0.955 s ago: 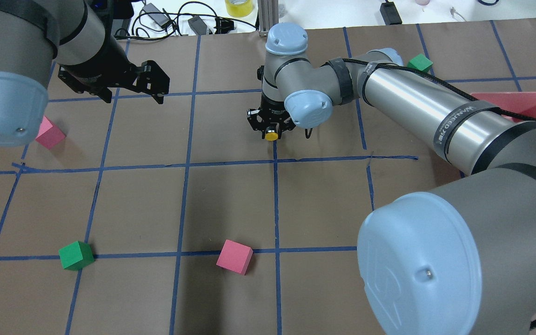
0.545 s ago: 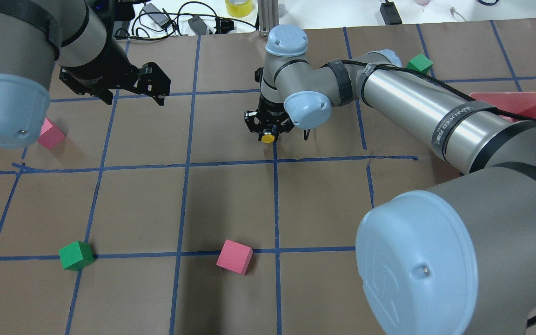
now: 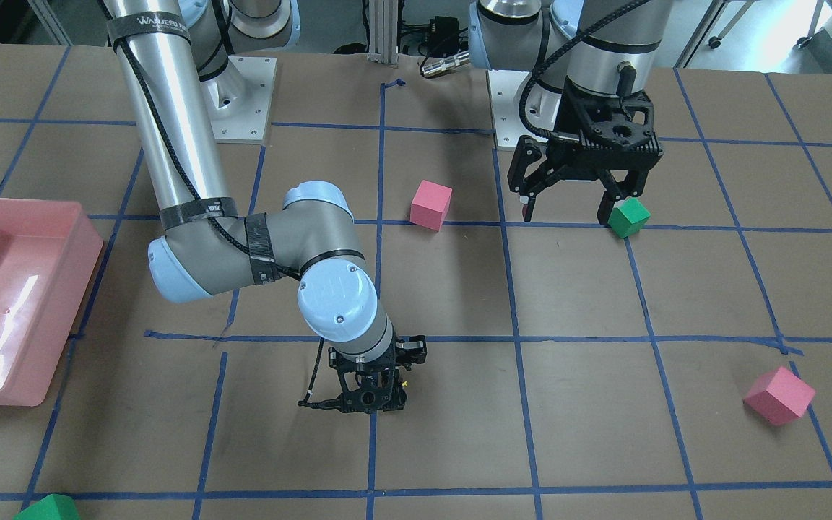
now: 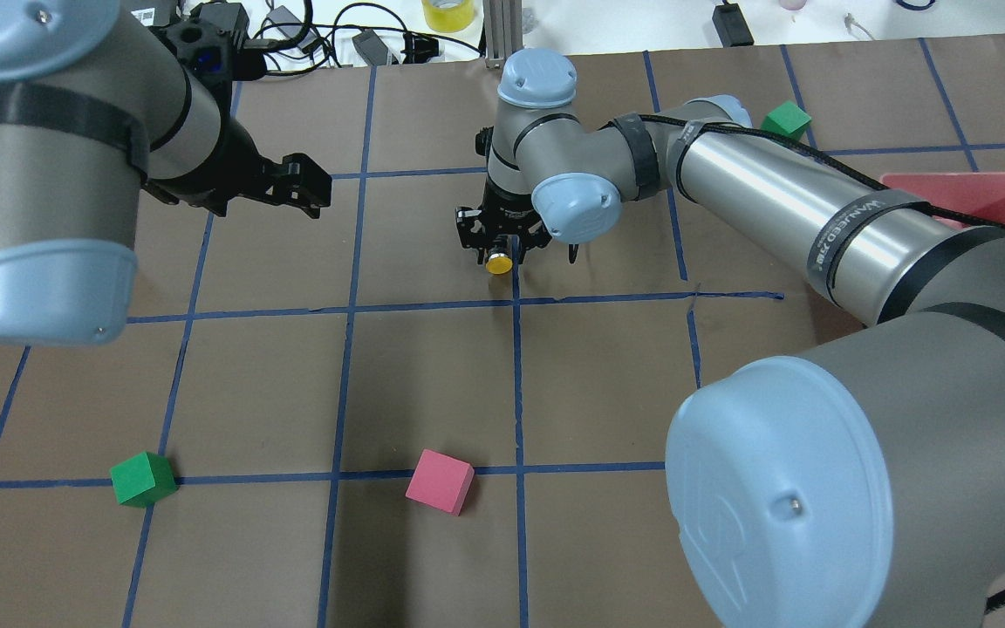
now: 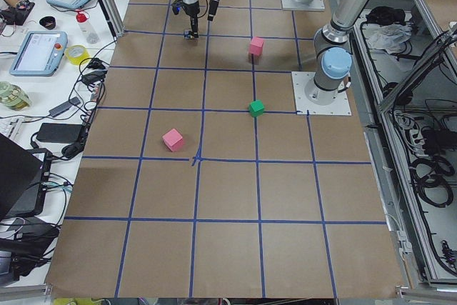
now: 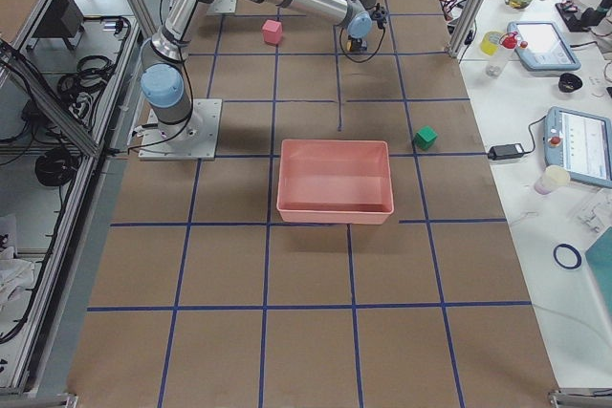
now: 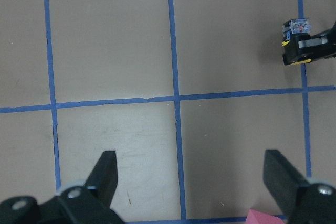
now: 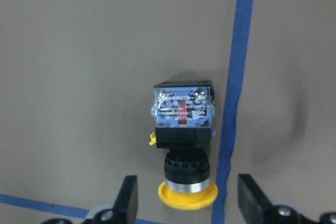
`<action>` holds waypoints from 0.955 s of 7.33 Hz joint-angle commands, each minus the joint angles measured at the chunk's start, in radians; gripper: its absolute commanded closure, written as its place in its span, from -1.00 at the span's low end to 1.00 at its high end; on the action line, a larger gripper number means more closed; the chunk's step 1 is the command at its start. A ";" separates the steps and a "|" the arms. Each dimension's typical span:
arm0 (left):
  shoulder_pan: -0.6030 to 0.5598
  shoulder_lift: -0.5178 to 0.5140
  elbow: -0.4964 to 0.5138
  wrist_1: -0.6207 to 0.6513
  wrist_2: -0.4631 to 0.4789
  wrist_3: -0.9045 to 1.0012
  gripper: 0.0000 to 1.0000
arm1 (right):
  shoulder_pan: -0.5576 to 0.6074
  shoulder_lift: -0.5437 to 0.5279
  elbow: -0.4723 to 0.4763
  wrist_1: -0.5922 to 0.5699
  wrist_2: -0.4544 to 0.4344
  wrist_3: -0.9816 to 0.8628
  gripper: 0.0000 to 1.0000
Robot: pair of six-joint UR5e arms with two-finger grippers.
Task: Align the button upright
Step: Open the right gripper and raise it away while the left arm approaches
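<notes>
The button lies on its side on the brown table; its yellow cap points toward the robot and its clear-blue terminal end points away. My right gripper hangs straight down over it, open. Its fingers stand on either side of the cap end with a gap on each side. In the front-facing view the right gripper hides the button. The left wrist view shows the button at the upper right. My left gripper is open, off to the left above bare table, its fingers wide apart.
A pink cube and a green cube sit near the robot's side. A second green cube is at the far right, another pink cube at the far left. A pink bin stands on the right side.
The left arm has swung, and its gripper now sits a little further right and lower in the overhead view. The right gripper and the yellow cap have drifted slightly left.
</notes>
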 commanded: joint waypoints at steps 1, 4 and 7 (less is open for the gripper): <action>-0.005 0.023 -0.195 0.323 -0.001 0.003 -1.00 | -0.002 -0.057 0.006 0.026 -0.008 -0.008 -1.00; -0.008 -0.012 -0.476 0.840 -0.005 0.000 -1.00 | -0.058 -0.216 0.052 0.247 -0.127 -0.118 -1.00; -0.043 -0.119 -0.575 1.092 0.001 -0.061 -1.00 | -0.294 -0.412 0.164 0.272 -0.132 -0.300 -1.00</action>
